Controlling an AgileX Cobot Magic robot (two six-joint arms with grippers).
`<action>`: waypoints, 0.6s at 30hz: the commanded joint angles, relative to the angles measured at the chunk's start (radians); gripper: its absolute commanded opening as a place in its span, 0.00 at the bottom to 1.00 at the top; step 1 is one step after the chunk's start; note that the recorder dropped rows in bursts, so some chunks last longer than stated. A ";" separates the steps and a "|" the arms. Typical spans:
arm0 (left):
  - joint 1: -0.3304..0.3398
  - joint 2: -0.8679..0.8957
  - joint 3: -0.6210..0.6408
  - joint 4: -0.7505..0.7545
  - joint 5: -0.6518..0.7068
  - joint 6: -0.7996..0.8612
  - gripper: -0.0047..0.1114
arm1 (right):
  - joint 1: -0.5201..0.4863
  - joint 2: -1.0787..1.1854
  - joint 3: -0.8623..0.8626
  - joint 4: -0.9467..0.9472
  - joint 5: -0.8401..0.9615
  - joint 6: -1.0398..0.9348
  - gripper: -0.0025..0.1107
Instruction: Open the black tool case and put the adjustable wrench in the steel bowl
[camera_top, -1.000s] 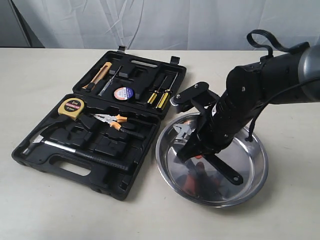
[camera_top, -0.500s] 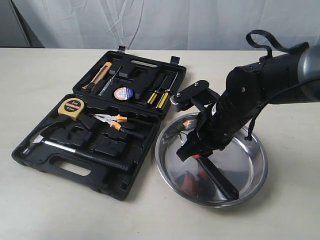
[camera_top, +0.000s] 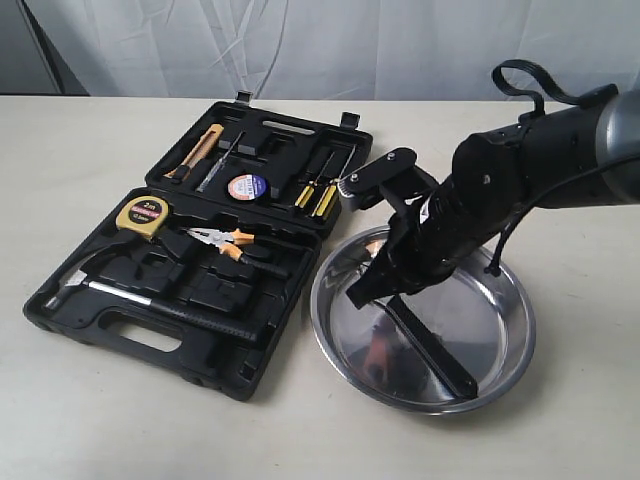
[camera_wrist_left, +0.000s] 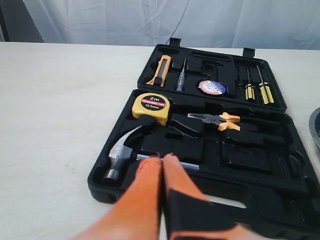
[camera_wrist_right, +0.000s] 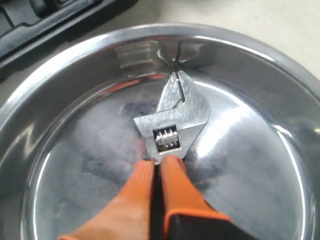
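The adjustable wrench (camera_wrist_right: 172, 122) now lies low in the steel bowl (camera_top: 495, 315), its black handle down on the bowl's floor; a second ago it hung tilted, silver head raised. The right fingers (camera_wrist_right: 175, 190) are almost together above the wrench, having let it go. The left fingers (camera_wrist_left: 147, 185), pressed together and empty, hover short of the one open black tool case (camera_top: 225, 290) beside the bowl. The tabletop (camera_top: 100, 420) is pale beige, with a white drape (camera_top: 300, 50) behind. The case holds one hammer (camera_top: 80, 285), one pair of pliers (camera_top: 215, 238), one tape measure (camera_top: 143, 215) and two screwdrivers (camera_top: 318, 190).
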 joint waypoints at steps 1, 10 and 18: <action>-0.004 -0.006 0.005 0.001 -0.011 -0.004 0.04 | -0.004 -0.045 0.000 -0.008 -0.051 0.037 0.01; -0.004 -0.006 0.005 0.001 -0.011 -0.004 0.04 | -0.004 -0.448 0.065 -0.138 -0.048 0.164 0.01; -0.004 -0.006 0.005 0.001 -0.011 -0.004 0.04 | -0.004 -0.792 0.230 -0.401 -0.041 0.493 0.01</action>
